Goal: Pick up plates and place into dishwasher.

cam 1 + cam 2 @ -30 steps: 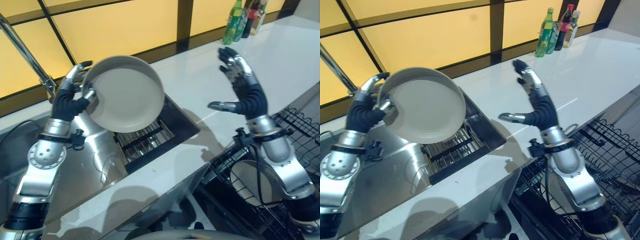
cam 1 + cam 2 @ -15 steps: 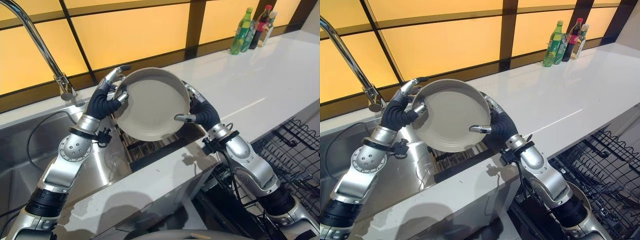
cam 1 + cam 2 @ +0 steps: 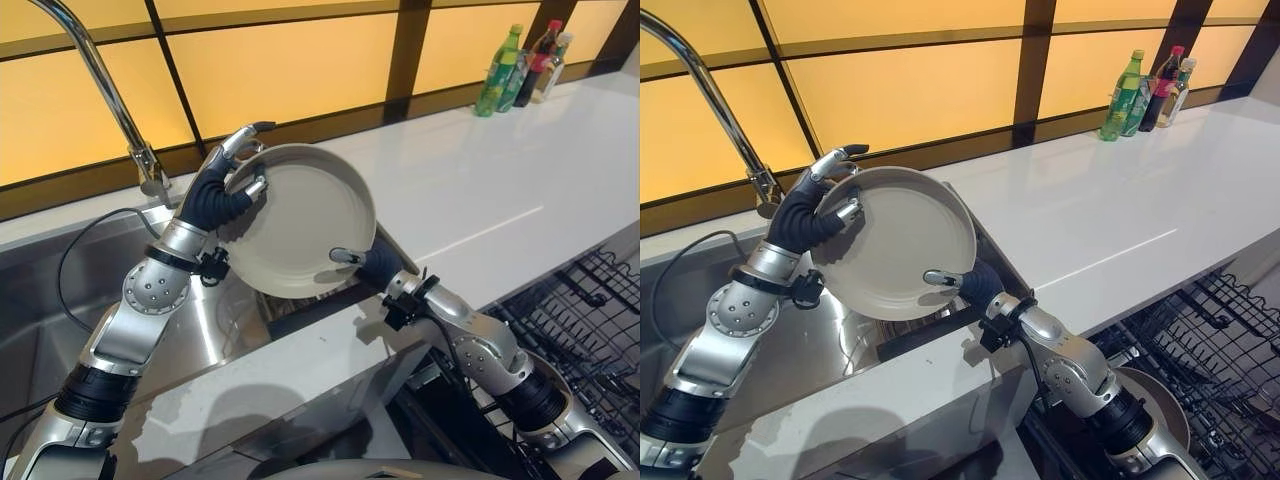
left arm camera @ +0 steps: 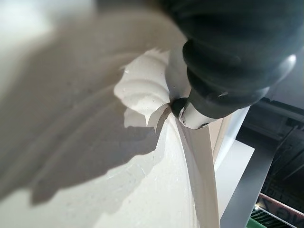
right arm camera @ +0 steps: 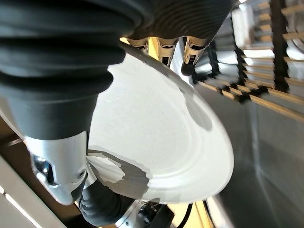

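Note:
A round off-white plate [image 3: 300,215] is held up on edge over the sink, its face toward me. My left hand [image 3: 218,192] is shut on its upper left rim, thumb on the face and fingers behind. My right hand [image 3: 368,266] is open at the lower right rim, its thumb across the front and its fingers behind the plate. In the left wrist view the plate [image 4: 95,180] runs under the thumb of the left hand [image 4: 199,107]. The right wrist view shows the plate [image 5: 156,142] between the thumb of the right hand [image 5: 57,164] and its fingers.
A tall curved faucet [image 3: 100,80] rises behind the steel sink [image 3: 40,300]. A dark slatted rack [image 3: 910,330] lies under the plate. The white counter [image 3: 480,180] runs right to some bottles [image 3: 520,60]. The open dishwasher rack [image 3: 590,320] at lower right holds a plate [image 3: 1152,398].
My right hand came down from an open raised pose and reached the plate's lower right rim. The left hand kept its hold. The camera shifted.

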